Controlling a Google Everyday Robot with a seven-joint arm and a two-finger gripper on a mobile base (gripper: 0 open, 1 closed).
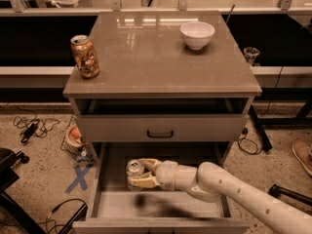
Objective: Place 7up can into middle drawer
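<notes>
The gripper [140,174] is reaching into the open middle drawer [99,189] at the lower centre of the frame; its pale fingers [146,164] are pinching the 7up can [134,168], holding it roughly upright above the drawer floor, left of centre; an orange-brown can [85,56] and a white bowl [197,34] are sitting on the cabinet top [146,62] in the upper half.

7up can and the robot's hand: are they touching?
Touching. The camera view shows the hand gripping the 7up can, one finger pressed against each side, inside the open drawer.
</notes>
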